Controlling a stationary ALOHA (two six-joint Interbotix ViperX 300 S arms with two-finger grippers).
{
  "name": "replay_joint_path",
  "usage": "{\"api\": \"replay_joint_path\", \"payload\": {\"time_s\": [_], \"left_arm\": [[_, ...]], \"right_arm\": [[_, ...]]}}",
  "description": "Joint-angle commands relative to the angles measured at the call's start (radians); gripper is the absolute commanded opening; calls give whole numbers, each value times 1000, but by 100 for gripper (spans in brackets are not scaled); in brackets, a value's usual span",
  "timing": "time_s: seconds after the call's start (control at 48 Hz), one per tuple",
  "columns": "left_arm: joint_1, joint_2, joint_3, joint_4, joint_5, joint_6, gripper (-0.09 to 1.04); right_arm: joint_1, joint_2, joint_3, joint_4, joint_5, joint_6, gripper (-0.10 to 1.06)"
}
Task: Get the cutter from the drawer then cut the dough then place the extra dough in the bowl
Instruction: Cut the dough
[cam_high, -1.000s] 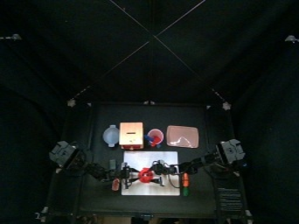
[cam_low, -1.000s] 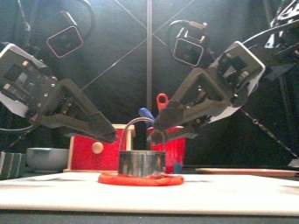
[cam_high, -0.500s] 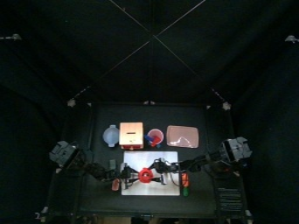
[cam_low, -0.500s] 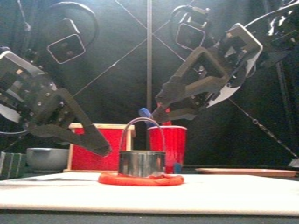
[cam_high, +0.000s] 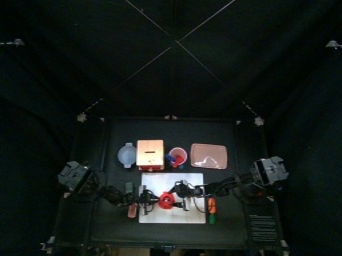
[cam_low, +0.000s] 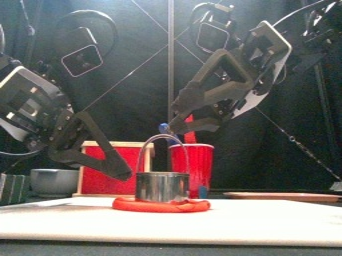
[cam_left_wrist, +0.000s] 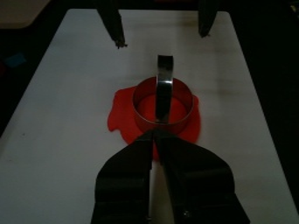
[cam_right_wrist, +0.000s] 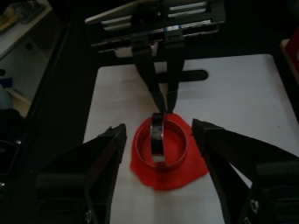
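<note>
Centrally, one metal cutter (cam_low: 163, 186) stands on one red dough disc (cam_low: 130, 205) on one white board (cam_low: 274, 226). Left gripper (cam_left_wrist: 156, 147), closed and empty, sits just beside the cutter; right gripper (cam_right_wrist: 158, 128) hangs above, wide open.

cutter (cam_low: 163, 186) upright on dough (cam_low: 160, 206) | board (cam_low: 274, 226) beneath | left claw (cam_low: 123, 172) low beside cutter | right claw (cam_low: 179, 119) above

We see the cutter (cam_low: 163, 186) standing on the dough (cam_low: 160, 205), in the middle of the board (cam_high: 174, 215). Behind the board, from left to right, stand the bowl (cam_high: 128, 154), the box (cam_high: 151, 153), the cup (cam_high: 177, 156) and the tray (cam_high: 209, 155).
</note>
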Motion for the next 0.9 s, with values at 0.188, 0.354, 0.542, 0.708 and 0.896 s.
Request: {"api": "replay_joint_path", "payload": {"time_s": [0.188,0.354,0.542,0.708,0.896], "left_arm": [[18,20,-43,12,40,0,53],[23,18,-43,15,40,0,53],[23,18,-41,15,40,0,53],[23,25,-41,14,57,0,53],[31,29,-44,12,84,-2,53]], "right_arm": [[-3,2,-35,2,28,2,83],[-3,14,-37,3,29,5,75],[-3,28,-44,11,41,6,74],[-3,35,-57,11,60,5,74],[-3,37,-57,9,60,5,72]]}}
